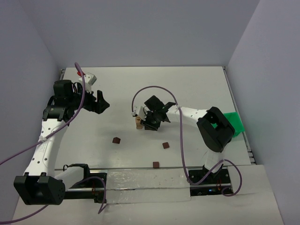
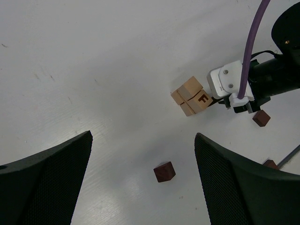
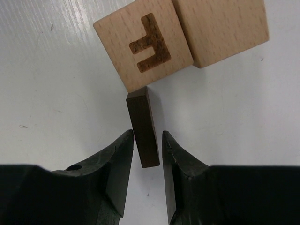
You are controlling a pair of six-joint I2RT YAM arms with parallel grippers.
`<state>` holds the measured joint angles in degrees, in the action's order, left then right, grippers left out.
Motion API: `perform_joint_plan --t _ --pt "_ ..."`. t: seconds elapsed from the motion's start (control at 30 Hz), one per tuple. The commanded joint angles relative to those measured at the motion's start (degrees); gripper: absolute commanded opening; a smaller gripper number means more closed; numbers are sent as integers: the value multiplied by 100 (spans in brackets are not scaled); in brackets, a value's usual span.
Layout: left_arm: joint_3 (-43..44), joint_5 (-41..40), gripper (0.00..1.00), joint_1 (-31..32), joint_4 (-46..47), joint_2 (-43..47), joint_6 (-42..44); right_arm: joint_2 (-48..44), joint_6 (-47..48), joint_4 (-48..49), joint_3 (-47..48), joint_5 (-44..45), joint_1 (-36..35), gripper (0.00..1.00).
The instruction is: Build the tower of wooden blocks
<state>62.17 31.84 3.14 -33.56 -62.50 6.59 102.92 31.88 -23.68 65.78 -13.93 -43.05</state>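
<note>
The right gripper point(image 3: 149, 140) was still closing on a thin dark brick point(image 3: 142, 117), its two fingers not yet pressing the brick's broad faces. The brick was on edge. Its long axis ran straight out from the fingertips, in line with the gripper's own reach.

Just past the brick's far end lay the wood block tower point(image 2: 191, 96), at this stage a low cluster of light tan blocks on the white table point(image 3: 56, 70). Dead ahead was the F block point(image 3: 143, 49), letter face up, and the brick's far end met its near edge or came very close; the wrist view did not settle whether they touched. A plain tan block point(image 3: 220, 28) sat flush against the F block, ahead and to the right of the fingers.

So the stack lay directly forward of the dark piece, not off to either side. The placement probably turned on lifting and advancing along that same axis.

The left gripper point(image 2: 143, 136) stood wide open and empty, well apart from the tower, with a loose dark cube point(image 2: 164, 171) lying between them. The right arm was plainly the nearer one.
</note>
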Motion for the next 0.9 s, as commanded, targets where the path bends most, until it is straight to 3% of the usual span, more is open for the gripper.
perform_joint_plan --t 0.0,0.1,0.27,0.53,0.7,0.87 --pt "32 163 95 -50 227 -16 -6 91 179 13 66 42 -78 36" --pt "23 130 95 -59 241 -16 14 74 236 -18 27 31 -98 32" --pt "32 121 95 -67 246 -26 18 -189 225 -158 -122 39 -91 1" --pt "-42 77 92 -76 397 273 -96 -1689 -615 -691 -521 -390 522 0" --pt "-98 120 87 188 795 245 -266 -2515 -2884 -558 -6 -1717 1761 0" --pt "260 -685 87 1365 838 -31 130 -2343 -4563 -133 273 -2454 2106 0"
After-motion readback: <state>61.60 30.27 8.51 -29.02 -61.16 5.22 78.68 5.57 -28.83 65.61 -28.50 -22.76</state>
